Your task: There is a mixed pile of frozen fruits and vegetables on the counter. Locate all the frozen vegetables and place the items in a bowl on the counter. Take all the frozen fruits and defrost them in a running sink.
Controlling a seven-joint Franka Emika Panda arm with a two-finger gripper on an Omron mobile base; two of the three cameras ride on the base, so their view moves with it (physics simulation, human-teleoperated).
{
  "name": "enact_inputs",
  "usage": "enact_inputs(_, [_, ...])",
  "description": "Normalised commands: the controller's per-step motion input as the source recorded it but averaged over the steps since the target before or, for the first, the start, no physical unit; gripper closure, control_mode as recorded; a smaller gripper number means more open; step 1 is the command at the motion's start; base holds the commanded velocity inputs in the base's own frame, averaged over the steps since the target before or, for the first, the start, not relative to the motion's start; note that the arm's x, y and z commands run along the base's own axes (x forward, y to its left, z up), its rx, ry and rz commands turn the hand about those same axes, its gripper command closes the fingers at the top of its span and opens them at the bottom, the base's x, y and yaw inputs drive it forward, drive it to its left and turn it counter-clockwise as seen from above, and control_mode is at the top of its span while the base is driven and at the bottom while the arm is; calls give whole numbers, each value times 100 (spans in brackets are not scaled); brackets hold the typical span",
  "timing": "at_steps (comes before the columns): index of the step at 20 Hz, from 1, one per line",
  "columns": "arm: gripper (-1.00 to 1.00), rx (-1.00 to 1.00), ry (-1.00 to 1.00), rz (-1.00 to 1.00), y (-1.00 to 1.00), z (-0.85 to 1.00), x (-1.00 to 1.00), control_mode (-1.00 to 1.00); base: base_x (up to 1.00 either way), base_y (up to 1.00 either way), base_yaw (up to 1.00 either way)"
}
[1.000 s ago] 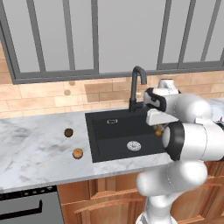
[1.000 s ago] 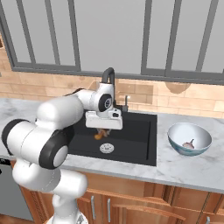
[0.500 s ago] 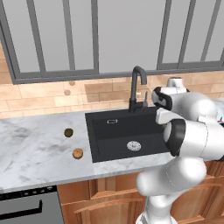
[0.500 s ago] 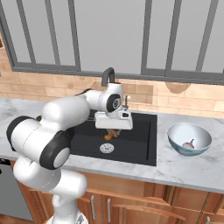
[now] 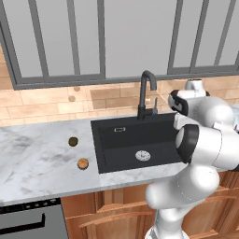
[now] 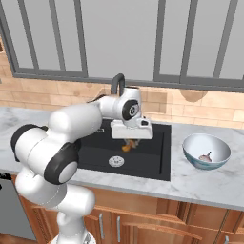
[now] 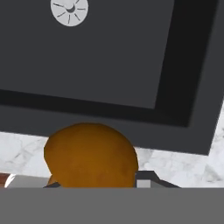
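Observation:
My gripper hangs over the right part of the black sink, shut on a brown mushroom. In the hand view the mushroom's orange-brown cap sits between the fingertips, above the sink's near rim and the marble counter. The white bowl stands on the counter right of the sink, with a pinkish-white bulb in it. Left of the sink, a dark olive ball and an orange ball lie on the counter.
A black gooseneck faucet rises behind the basin, close to my arm's wrist. The silver drain lies low in the basin. A brick wall and windows close off the back; wooden cabinets run below the counter edge.
The gripper has carried the mushroom to the right across the sink, toward the bowl side. The two balls on the counter have not moved.

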Motion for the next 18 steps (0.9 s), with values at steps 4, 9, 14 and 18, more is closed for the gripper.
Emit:
enact_inputs(4, [100,0,0,0,-11,27,-3,-100,0,0,0])
enact_inputs(9, [100,0,0,-1,-17,23,-7,-100,0,0,0])
enact_inputs(14, [100,0,0,0,-23,16,0,-100,0,0,0])
enact_inputs(18, [100,0,0,0,-26,8,0,-100,0,0,0])
